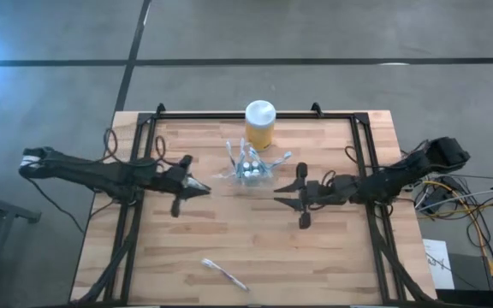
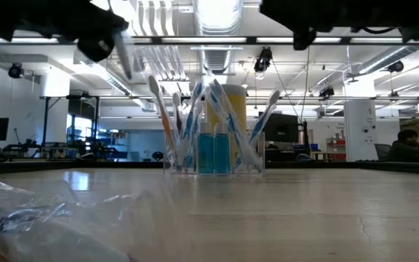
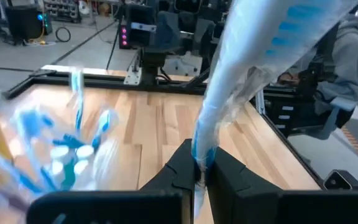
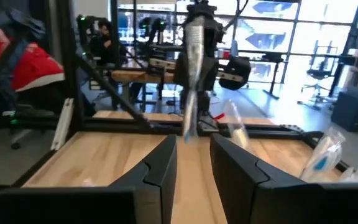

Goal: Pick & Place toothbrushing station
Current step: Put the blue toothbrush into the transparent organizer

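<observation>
A: We see the left end effector (image 3: 199, 177) pinched tight on a wrapped toothbrush (image 3: 263, 65), a thin brush in crinkled clear film with blue bristles at its far tip, standing up from the dark fingers.

B: And the toothbrushing station (image 1: 249, 168)?

A: It sits just beyond that end effector's tips, between the two arms: a small see-through plastic holder on the pale wood-plank tabletop (image 1: 229, 231), bristling with slim blue, pink and white brushes and white-capped tubes. A rounded yellow jar (image 1: 259, 125) with a white lid stands right behind it.

B: We find the right end effector (image 1: 288, 195) on the holder's other side, near it but apart, its flat dark fingers parted by a narrow gap with nothing between them.

A: Another wrapped brush (image 1: 224, 273) lies flat, well in front of both end effectors, near the tabletop's front edge.
</observation>
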Available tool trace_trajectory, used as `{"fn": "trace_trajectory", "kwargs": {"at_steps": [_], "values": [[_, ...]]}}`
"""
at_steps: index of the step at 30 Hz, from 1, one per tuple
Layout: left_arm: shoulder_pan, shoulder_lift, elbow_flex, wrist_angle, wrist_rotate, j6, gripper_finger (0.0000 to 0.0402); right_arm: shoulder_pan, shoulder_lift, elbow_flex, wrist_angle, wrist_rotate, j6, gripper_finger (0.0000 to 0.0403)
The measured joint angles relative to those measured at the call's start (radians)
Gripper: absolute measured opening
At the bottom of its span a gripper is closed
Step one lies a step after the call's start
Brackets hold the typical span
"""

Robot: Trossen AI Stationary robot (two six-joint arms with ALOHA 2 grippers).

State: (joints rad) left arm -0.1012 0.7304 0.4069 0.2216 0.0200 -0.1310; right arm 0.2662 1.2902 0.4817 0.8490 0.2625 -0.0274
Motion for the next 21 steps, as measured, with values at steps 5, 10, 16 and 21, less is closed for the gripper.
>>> {"fn": "trace_trajectory", "kwargs": {"at_steps": [5,10,16,21], "values": [[0.001,-0.176,-0.126,-0.002,0.0,-0.032,0.002,0.034,-0.055,-0.066,0.063,0.031,-0.006,0.0075],[0.001,-0.311,-0.219,-0.021,-0.023,-0.054,0.002,0.058,-0.072,-0.12,0.083,0.137,-0.03,0.0055],[0.001,-0.469,-0.239,-0.214,-0.133,-0.041,0.002,0.064,-0.074,-0.212,0.218,0.214,-0.003,0.0038],[0.001,-0.576,-0.244,-0.293,-0.17,-0.024,0.002,0.069,-0.074,-0.258,0.295,0.212,0.002,0.0036]]}}
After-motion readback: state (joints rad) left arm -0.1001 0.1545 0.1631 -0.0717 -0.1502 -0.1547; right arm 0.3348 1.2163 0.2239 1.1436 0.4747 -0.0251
